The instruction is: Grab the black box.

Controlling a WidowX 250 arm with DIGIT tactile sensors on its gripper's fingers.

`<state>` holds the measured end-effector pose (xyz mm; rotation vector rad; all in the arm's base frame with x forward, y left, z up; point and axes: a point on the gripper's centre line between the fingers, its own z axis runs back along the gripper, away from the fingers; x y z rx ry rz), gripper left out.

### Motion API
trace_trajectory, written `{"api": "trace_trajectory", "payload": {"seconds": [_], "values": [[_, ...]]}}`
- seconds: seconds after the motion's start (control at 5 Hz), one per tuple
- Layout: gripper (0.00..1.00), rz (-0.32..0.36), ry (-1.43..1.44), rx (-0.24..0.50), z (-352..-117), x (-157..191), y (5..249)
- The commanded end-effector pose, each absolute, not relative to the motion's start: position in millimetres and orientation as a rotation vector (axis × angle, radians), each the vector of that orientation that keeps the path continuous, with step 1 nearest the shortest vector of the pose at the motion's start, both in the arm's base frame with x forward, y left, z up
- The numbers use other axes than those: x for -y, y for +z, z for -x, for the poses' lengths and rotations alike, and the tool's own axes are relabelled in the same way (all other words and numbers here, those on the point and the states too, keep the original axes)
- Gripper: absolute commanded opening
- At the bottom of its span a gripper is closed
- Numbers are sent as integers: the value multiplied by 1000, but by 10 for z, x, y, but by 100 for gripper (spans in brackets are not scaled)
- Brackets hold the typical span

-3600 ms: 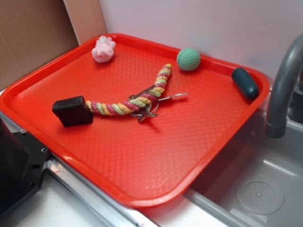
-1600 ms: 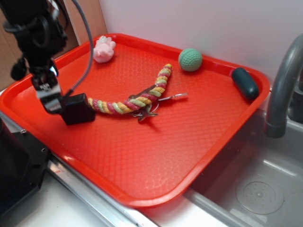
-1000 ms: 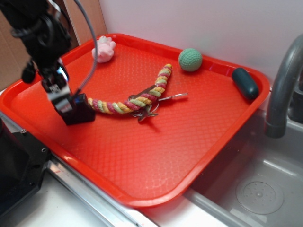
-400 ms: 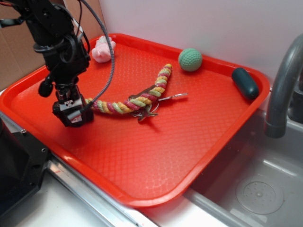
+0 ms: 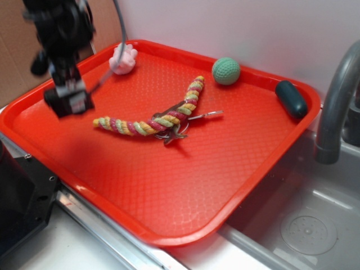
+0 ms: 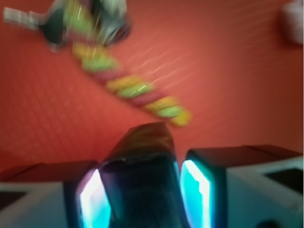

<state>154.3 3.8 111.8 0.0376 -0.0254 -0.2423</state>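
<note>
While the black robot gripper (image 6: 142, 190) clamps the small matte black box (image 6: 140, 166) above the red plastic tray (image 5: 169, 185), the striped braided rope toy (image 5: 152, 121) lies just beside

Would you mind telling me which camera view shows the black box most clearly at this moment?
The wrist view does: the black box fills the lower centre, pinched between the gripper's glowing pads, though the image is blurred. In the exterior view the box is only a small dark shape at the gripper's tip, lifted above the red tray.
</note>
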Motion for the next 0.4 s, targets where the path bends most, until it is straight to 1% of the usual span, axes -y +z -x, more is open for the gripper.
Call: {"api": "trace_trajectory", "payload": {"seconds": [0.0,0.2], "values": [[0,-6,243,150,-1495,-392,2162],[0,68,302,178,-1560,-531,2363]]}}
